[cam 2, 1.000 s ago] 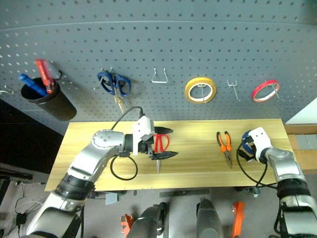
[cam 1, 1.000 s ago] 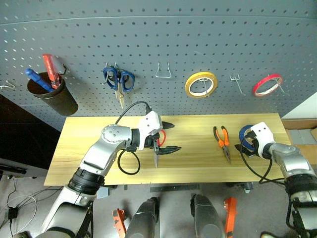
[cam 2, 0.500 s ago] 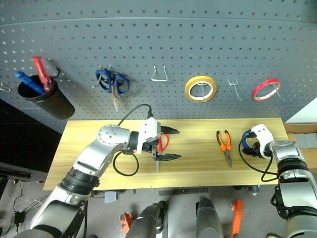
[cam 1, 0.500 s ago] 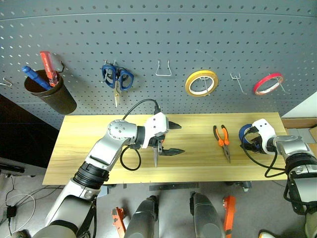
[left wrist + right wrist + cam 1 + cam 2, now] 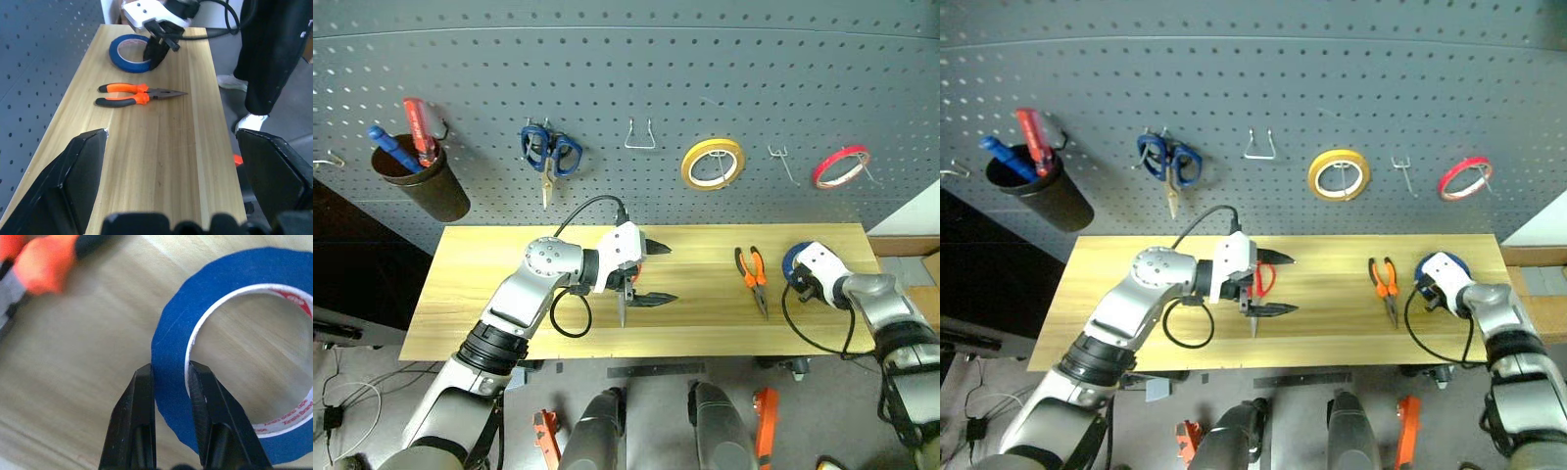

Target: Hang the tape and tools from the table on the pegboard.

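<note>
Pinched blue tape [image 5: 171, 382] in right gripper [image 5: 171, 382]; left gripper [image 5: 651, 272] wide open, empty. Scissors [image 5: 1261, 279], pliers [image 5: 752, 274] unhung, on surface [image 5: 705, 313].

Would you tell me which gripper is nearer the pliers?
Right. The right gripper is pinching the blue tape just beside the pliers; the left gripper hangs open farther along the table.

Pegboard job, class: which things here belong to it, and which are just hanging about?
Job:
blue tape
pliers
red-handled scissors
table
pegboard

Not job:
blue-handled scissors
yellow tape
red tape
cup of screwdrivers
</note>
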### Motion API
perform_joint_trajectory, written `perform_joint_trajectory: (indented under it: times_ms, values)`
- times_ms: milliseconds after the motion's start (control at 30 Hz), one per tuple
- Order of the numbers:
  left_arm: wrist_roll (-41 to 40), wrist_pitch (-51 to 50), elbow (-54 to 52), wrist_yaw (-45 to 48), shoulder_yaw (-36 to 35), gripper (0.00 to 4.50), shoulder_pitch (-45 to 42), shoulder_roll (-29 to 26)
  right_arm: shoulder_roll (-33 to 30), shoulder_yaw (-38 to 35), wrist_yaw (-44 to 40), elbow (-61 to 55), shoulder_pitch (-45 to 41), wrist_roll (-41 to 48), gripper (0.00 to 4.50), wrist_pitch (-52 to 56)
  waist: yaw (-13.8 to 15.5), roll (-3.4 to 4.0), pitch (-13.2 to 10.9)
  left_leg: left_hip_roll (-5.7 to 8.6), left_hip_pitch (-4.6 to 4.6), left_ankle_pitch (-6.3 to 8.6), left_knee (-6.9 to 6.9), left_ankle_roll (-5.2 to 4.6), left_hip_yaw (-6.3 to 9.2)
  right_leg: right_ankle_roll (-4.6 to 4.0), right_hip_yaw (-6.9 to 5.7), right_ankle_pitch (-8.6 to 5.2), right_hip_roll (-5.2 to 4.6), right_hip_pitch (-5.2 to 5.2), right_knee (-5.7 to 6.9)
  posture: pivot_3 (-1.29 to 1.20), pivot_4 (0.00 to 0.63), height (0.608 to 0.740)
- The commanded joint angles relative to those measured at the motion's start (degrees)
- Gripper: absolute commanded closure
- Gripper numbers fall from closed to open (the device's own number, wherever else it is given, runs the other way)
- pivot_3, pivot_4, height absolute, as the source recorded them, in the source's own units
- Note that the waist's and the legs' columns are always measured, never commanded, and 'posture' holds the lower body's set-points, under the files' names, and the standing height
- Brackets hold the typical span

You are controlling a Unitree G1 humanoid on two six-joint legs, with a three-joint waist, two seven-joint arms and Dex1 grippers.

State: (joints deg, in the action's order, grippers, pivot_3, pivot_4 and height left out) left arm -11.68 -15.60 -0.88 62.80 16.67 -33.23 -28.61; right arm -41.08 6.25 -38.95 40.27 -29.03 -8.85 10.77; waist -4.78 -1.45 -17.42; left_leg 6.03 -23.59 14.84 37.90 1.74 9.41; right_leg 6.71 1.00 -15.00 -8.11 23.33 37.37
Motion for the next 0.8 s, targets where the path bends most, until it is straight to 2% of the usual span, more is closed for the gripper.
perform_joint_trajectory:
  times_ms: [33,100,200,267,367,533,800]
  values:
    - [-1.6,-0.4,-4.0,-1.8,-2.4,0.0,0.3,0.7,-2.4,-8.5,3.0,-23.6,9.2,3.2,4.08,7.1,0.0,0.05,0.0,0.01,-0.11,0.0,0.04,0.0,-0.01,0.0,0.02,0.0,-0.01,0.13,0.05,-0.14,0.302,0.74]
    - [-0.7,1.2,-4.3,-4.0,-3.2,0.0,0.3,1.4,-0.2,-15.2,6.1,-41.9,18.3,5.0,4.08,12.7,0.2,0.13,0.0,0.04,-0.39,-0.01,0.15,0.0,-0.03,0.01,0.05,0.0,-0.08,0.52,0.38,-0.15,0.304,0.74]
    - [-0.7,2.3,-3.5,-6.8,-4.5,0.0,-0.1,3.0,4.2,-19.7,11.2,-60.8,28.4,3.4,4.09,17.2,0.1,0.18,0.0,-0.02,-0.67,-0.02,0.13,0.03,-0.07,0.0,0.03,-0.01,-0.04,0.86,0.55,-0.18,0.311,0.74]
    - [-1.0,2.7,-3.0,-7.5,-4.9,0.0,-0.5,3.9,8.1,-18.6,14.9,-71.9,33.7,0.9,4.09,17.8,-0.1,0.17,0.0,-0.04,-0.63,-0.02,0.17,0.02,-0.08,-0.01,0.05,0.0,-0.07,0.86,0.6,-0.19,0.312,0.74]
    - [-1.1,3.6,-2.3,-7.8,-5.0,0.0,-1.0,4.7,12.7,-14.2,19.8,-82.3,37.1,-3.4,4.09,16.1,-0.3,0.18,0.0,-0.04,-0.43,-0.01,0.16,-0.05,-0.11,-0.02,0.11,0.01,-0.07,0.8,0.7,-0.2,0.314,0.74]
    - [-1.5,3.9,-1.3,-8.1,-5.2,0.0,-2.2,5.9,16.1,-7.5,23.0,-84.4,32.3,-7.3,4.09,13.2,-0.6,0.17,0.0,-0.11,-0.28,-0.02,0.16,-0.09,-0.2,-0.02,0.19,0.09,-0.04,0.75,0.71,-0.2,0.31,0.74]
    - [-1.4,4.1,-1.3,-8.9,-5.7,0.0,-2.5,5.5,16.2,-10.8,20.5,-68.4,18.3,0.0,4.09,9.3,-0.3,0.16,0.0,-0.24,-0.29,-0.08,0.09,0.01,-0.23,-0.13,0.05,0.14,0.02,0.78,0.62,-0.18,0.301,0.74]
